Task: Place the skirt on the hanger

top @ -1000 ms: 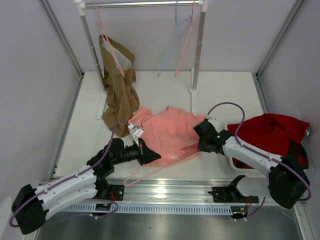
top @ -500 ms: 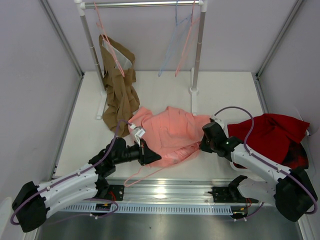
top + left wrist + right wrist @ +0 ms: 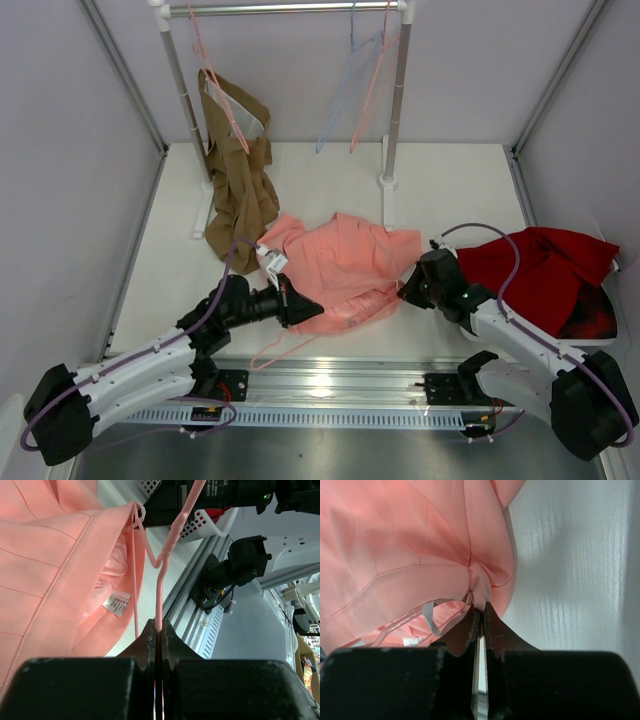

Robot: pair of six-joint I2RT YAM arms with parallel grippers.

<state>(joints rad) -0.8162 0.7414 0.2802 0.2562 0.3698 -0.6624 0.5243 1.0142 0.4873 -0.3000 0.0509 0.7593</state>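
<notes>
Found the left gripper (image 3: 291, 303) at the near left of the skirt, clenched on the thin wire of the hanger (image 3: 159, 587), with nothing but that wire between the pressed fingers. Traced the pink wire rightward from the grip, past a kink, into the skirt's open edge. Noted a loop of it held up in the air nearer the arms. Placed the skirt (image 3: 345, 262) spread at the table's middle, just right of the brown garment (image 3: 240, 195), with the small white label (image 3: 116, 604) showing inside the opening. Found the right gripper (image 3: 407, 291) at the skirt's right edge, pinched tight on a bunched corner of the fabric, with the dark red cloth (image 3: 545, 265) just beyond to the right. Judged the skirt light, soft and limp, apt to sag and slip along a thin slick wire. Reckoned it best held at the seamed edge, corners drawn apart and taut. Judged the hanger light but springy, best gripped on a straight run of wire.
</notes>
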